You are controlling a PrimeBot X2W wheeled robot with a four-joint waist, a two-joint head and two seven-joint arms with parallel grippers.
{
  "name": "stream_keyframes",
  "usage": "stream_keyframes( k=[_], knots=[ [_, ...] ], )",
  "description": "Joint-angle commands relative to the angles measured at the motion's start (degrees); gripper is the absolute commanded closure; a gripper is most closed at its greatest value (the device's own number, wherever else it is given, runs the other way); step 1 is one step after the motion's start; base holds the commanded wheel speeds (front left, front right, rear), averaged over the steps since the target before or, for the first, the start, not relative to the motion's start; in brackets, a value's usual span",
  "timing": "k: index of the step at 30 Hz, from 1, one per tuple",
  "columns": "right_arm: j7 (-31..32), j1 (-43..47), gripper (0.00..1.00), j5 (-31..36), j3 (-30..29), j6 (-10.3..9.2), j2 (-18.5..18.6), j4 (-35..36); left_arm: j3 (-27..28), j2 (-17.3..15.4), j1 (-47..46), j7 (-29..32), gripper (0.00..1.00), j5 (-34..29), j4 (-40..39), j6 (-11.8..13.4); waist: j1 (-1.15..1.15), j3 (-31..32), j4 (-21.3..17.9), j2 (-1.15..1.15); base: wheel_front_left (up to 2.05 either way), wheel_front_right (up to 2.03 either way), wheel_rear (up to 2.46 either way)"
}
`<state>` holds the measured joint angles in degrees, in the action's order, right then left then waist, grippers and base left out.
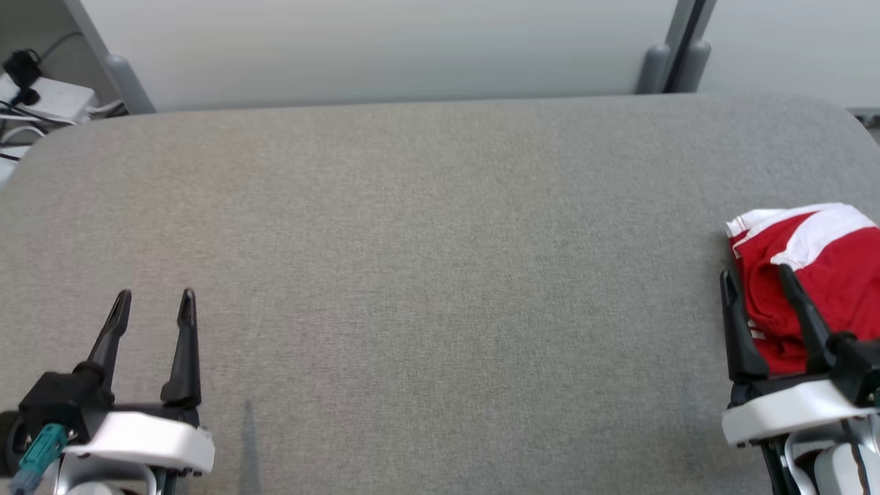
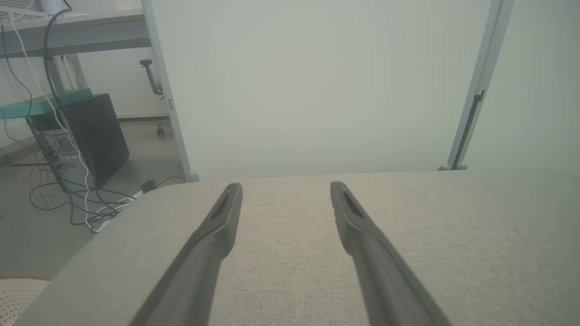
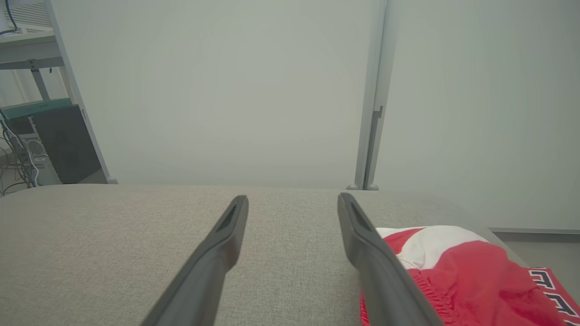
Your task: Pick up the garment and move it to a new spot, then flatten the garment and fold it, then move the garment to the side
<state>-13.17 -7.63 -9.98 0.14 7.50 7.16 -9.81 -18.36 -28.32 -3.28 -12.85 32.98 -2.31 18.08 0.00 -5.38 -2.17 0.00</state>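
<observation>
The garment point(image 1: 821, 275) is red with white panels and lies bunched at the right edge of the grey padded table point(image 1: 426, 227). In the right wrist view the garment point(image 3: 457, 280) sits to the right of my fingers, with lettering on one red panel. My right gripper point(image 1: 756, 278) is open above the garment's left edge, one finger over the red cloth, nothing between the jaws. My right gripper point(image 3: 292, 201) points along the bare table. My left gripper point(image 1: 155, 299) stands open and empty over the table's near left; the wrist view shows my left gripper point(image 2: 285, 190) over bare cloth.
A pale partition wall point(image 1: 385, 48) with a grey post point(image 1: 677, 51) runs behind the table. Beyond the table's left corner are cables and a white box point(image 1: 41, 100). On the floor at left stand a dark computer case point(image 2: 97, 136) and loose wires.
</observation>
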Motion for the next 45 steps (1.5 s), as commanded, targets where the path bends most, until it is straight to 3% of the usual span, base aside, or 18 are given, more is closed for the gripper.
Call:
stream_keyframes(
  k=[1, 20, 45],
  knots=[
    [-0.92, 0.04, 0.0, 0.4, 0.69, -0.01, 0.19, 1.31, 2.74, -1.81, -1.05, -0.64, 0.0, 0.53, -1.01, -0.39, 0.0, 1.41, 1.1, 0.0, 0.0, 0.0, 0.0],
    [-0.54, 12.39, 0.0, 2.32, -2.61, -0.01, -3.4, 5.22, 1.57, 0.58, 7.49, -1.93, 0.0, 0.83, 0.28, -3.11, 0.0, 6.27, 3.11, 0.0, 0.0, 0.0, 0.0],
    [1.6, 14.48, 0.0, 2.98, -3.76, -0.01, -4.24, 9.0, 4.33, 1.79, 7.58, -2.14, 0.0, -0.55, 1.22, -4.76, 0.0, 6.12, 3.61, 0.0, 0.0, 0.0, 0.0]
  ],
)
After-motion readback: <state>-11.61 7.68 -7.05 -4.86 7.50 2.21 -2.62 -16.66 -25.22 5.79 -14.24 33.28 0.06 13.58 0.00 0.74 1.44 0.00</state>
